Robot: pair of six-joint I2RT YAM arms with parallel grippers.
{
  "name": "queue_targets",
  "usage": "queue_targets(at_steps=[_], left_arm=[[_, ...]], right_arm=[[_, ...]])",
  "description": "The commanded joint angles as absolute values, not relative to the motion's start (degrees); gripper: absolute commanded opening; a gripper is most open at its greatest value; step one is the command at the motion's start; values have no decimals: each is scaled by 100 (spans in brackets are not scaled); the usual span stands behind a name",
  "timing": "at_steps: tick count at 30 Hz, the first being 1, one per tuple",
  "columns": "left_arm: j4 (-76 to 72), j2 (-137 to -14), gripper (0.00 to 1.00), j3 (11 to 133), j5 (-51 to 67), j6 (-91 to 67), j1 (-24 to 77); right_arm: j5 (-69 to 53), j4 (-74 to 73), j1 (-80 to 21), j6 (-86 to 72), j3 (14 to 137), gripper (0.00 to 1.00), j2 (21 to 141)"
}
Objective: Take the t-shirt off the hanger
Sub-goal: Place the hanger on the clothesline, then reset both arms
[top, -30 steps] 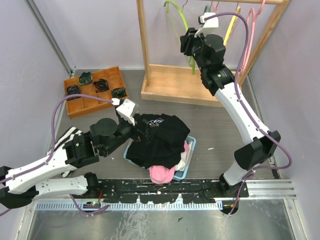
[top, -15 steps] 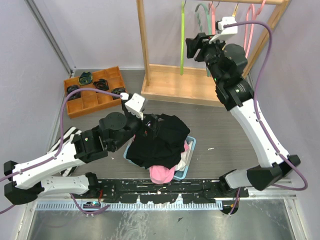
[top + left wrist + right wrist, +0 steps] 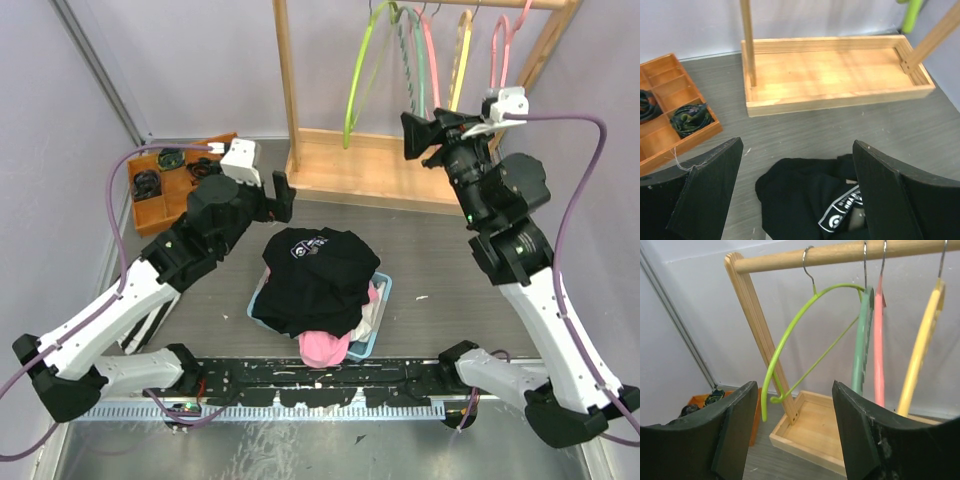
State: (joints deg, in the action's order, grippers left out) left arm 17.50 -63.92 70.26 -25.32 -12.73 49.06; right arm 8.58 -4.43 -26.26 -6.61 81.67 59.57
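Black t-shirt (image 3: 318, 275) lies heaped on the basket (image 3: 384, 290) on the worktop (image 3: 430, 250), free of the green hanger (image 3: 362, 85), which hangs bare on the wooden rail (image 3: 840, 254). Left gripper (image 3: 797, 192) hovers above the shirt, jaws spread and empty. Right gripper (image 3: 795, 435) faces the hanger, likewise released, presumably because nothing is left to hold.

T-shirt look: the t-shirt (image 3: 318, 275) was black, with a white print facing up.
T-shirt state: off the hanger, crumpled in a heap.
T-shirt place: below and just ahead of the left gripper (image 3: 795, 165).
Hanger look: the hanger (image 3: 790, 335) was lime green with a metal hook.
Hanger state: bare, hung by its hook, tilted.
Hanger place: ahead of and above the right gripper (image 3: 795, 405), apart from it.
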Motion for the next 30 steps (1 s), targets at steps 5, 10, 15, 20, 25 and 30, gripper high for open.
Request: queue_targets(at_steps=[5,10,15,20,25,30], left_arm=[[1900,-6185,98,7066,-2319,-1660,4135],[1759,-5904,98,6736,-2386,-1704,4129],[1594,-5660,98,6432,-2371,-1688,4134],[1367,-5493,98,6163,-2265,-1663,4135],[1383,-5410,98,6094,-2395,-1689,4130],[1341,-5257,98,6041,-2445,-1661,4136]], right_arm=[[1408,-684,-2649,-1072,6987,67,4698],[1349,-735,-2662,-1255,6031,68,4044],[1504,-1016,-2658,-1244,5484,69,3829],[1563,-1019,-2656,-1241,5152,70,3714],[1497,-929,-2655,-1239,4997,70,3767],[1474,-859,-2654,-1225,4902,70,3858]])
